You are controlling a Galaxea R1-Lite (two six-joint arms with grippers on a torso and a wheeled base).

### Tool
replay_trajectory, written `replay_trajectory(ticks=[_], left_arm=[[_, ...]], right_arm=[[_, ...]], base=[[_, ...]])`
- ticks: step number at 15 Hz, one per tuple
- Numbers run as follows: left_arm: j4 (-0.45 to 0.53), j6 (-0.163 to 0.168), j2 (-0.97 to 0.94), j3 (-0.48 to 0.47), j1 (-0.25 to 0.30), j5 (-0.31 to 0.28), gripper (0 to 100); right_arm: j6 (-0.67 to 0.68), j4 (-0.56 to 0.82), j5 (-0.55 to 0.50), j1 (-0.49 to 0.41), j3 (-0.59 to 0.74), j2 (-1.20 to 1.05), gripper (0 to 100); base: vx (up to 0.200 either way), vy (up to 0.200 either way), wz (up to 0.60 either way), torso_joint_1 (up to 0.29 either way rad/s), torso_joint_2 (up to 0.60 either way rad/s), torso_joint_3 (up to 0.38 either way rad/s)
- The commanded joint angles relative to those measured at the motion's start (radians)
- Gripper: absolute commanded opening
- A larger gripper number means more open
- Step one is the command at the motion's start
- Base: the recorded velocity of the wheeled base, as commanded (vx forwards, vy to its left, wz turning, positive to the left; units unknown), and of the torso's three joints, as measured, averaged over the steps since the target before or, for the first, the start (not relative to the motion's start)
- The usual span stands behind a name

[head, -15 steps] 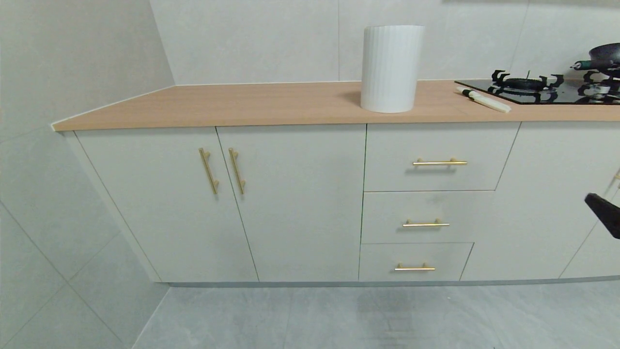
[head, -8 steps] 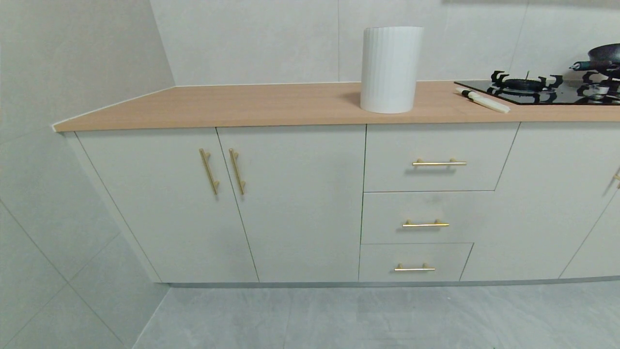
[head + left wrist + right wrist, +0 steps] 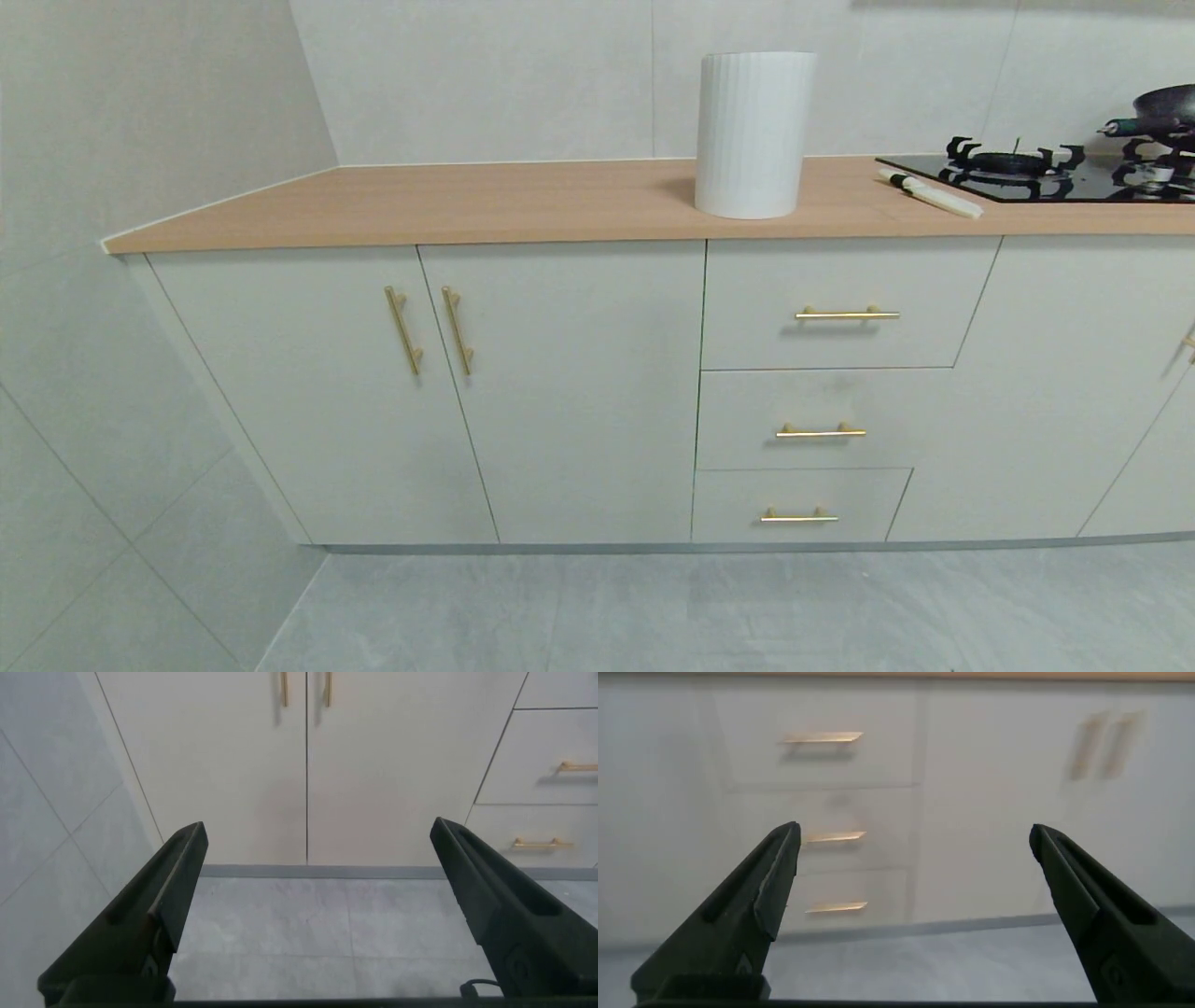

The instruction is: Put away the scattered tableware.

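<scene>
A long white utensil with a dark band point(image 3: 930, 194) lies on the wooden countertop point(image 3: 467, 201), partly over the hob's front corner. A tall white ribbed container point(image 3: 754, 135) stands upright on the counter to its left. My left gripper point(image 3: 318, 833) is open and empty, held low facing the double cabinet doors point(image 3: 306, 756) and the floor. My right gripper point(image 3: 915, 837) is also open and empty, facing the stack of three drawers point(image 3: 822, 784) from a short way off.
A black gas hob point(image 3: 1036, 173) with a dark pan point(image 3: 1167, 101) sits at the counter's right end. Below are double doors with gold handles point(image 3: 429, 329) and drawers point(image 3: 845, 315). A wall closes the left side; grey tiled floor point(image 3: 653, 607) lies in front.
The black gripper tip seen at the head view's right edge a second ago has dropped out of that view. The things on the counter have not moved.
</scene>
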Motion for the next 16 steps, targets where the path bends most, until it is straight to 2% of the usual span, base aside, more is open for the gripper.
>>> replay_trajectory(ticks=[1,2,7,8,16], left_arm=[[0.000,0.000,0.002,-0.001,0.000,0.001,100],[0.000,0.000,0.002,-0.001,0.000,0.001,100],[0.000,0.000,0.002,-0.001,0.000,0.001,100],[0.000,0.012,0.002,0.001,0.000,0.000,100],[0.001,0.003,0.002,0.001,0.000,0.000,100]], right_arm=[[-0.003,-0.021,0.065,0.000,0.096,-0.008,100],[-0.003,0.039,0.070,0.000,0.096,-0.006,100],[0.054,0.042,0.067,0.000,0.096,-0.008,100],[0.068,0.042,0.065,0.000,0.096,-0.006,100],[0.066,0.042,0.060,0.000,0.096,-0.006,100]], base=[[0.000,0.000,0.00,0.000,0.00,0.000],[0.000,0.000,0.00,0.000,0.00,0.000],[0.000,0.000,0.00,0.000,0.00,0.000],[0.000,0.000,0.00,0.000,0.00,0.000],[0.000,0.000,0.00,0.000,0.00,0.000]])
